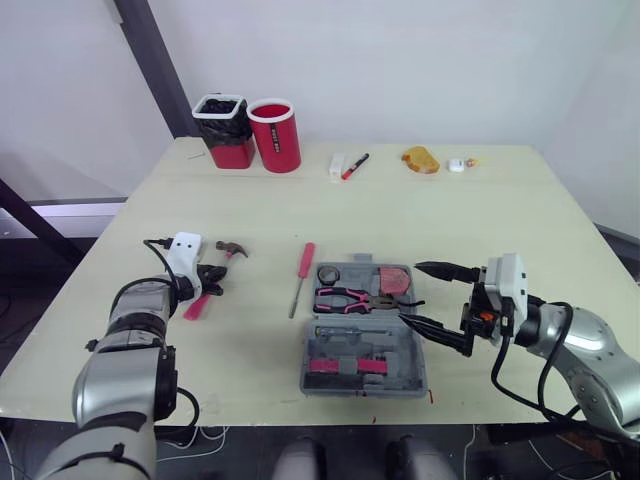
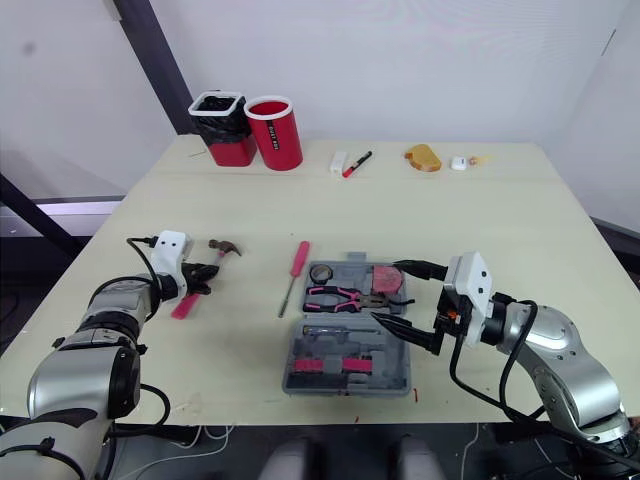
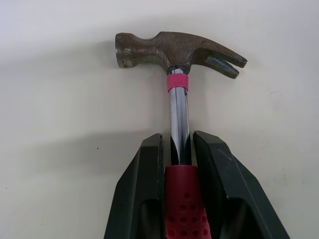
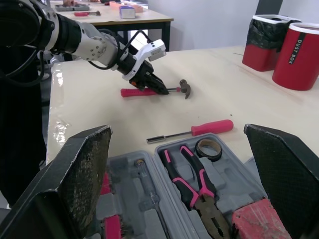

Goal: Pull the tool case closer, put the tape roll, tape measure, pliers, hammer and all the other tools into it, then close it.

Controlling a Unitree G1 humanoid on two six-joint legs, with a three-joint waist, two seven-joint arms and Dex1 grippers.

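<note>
Hammer (image 3: 178, 107) place: flat on table (image 1: 450, 210), left of open tool case (image 1: 410, 362), well apart from it, shaft inside left gripper (image 1: 212, 281).
Hammer axis: head pointing away from robot, angled slightly toward case; pink handle trailing back.
Left gripper: nearly closed, clamped where chrome shaft meets pink handle.
Right gripper (image 1: 440, 300): spread wide, empty, at case's right edge.

A pale wooden desk (image 1: 450, 220) stood before a plain white wall (image 1: 420, 60) under soft, even light. A dark slanted post (image 1: 155, 60) rose behind its far left corner. A second table (image 4: 149, 17) on black legs stood farther off.
</note>
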